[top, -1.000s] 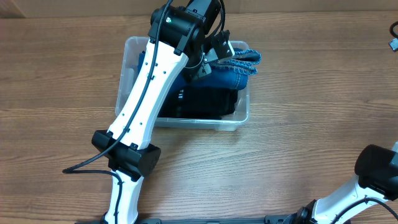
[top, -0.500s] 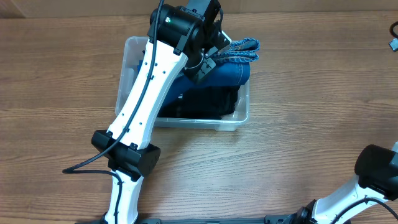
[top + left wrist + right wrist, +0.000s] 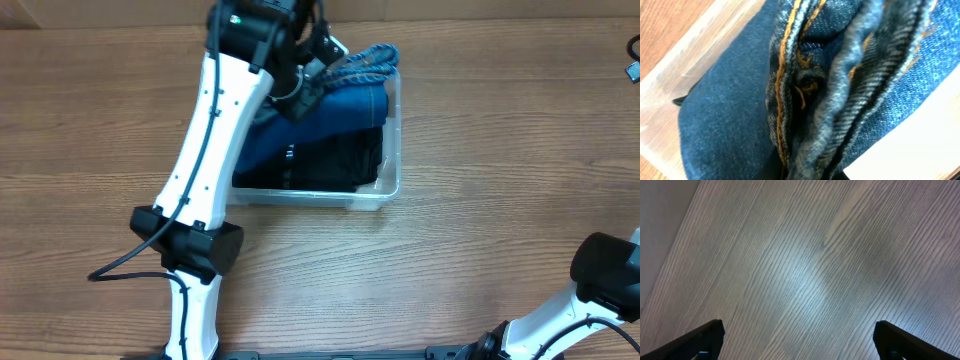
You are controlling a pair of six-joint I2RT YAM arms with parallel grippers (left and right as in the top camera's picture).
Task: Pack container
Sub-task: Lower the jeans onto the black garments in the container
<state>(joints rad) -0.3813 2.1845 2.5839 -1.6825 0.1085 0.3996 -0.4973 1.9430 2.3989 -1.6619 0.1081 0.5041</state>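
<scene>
The clear plastic container (image 3: pixel 392 185) stands at the table's far middle. It holds folded blue jeans (image 3: pixel 350 105) over a black garment (image 3: pixel 330 160). My left gripper (image 3: pixel 325 60) is at the tub's far side, shut on the jeans' bunched waistband, which rises above the far rim. In the left wrist view denim (image 3: pixel 730 110) fills the frame and hides the jaws, and the tub's wall (image 3: pixel 700 55) shows at the left. My right gripper (image 3: pixel 797 330) is open and empty over bare wood. It does not show in the overhead view.
My left arm crosses over the tub's left side and hides that wall. The right arm's base (image 3: pixel 605 270) sits at the front right corner. A small dark connector (image 3: pixel 633 58) lies at the table's far right edge.
My left gripper has moved left and toward the far side, drawing the jeans' bunched waistband a little the same way. The right arm has not moved.
</scene>
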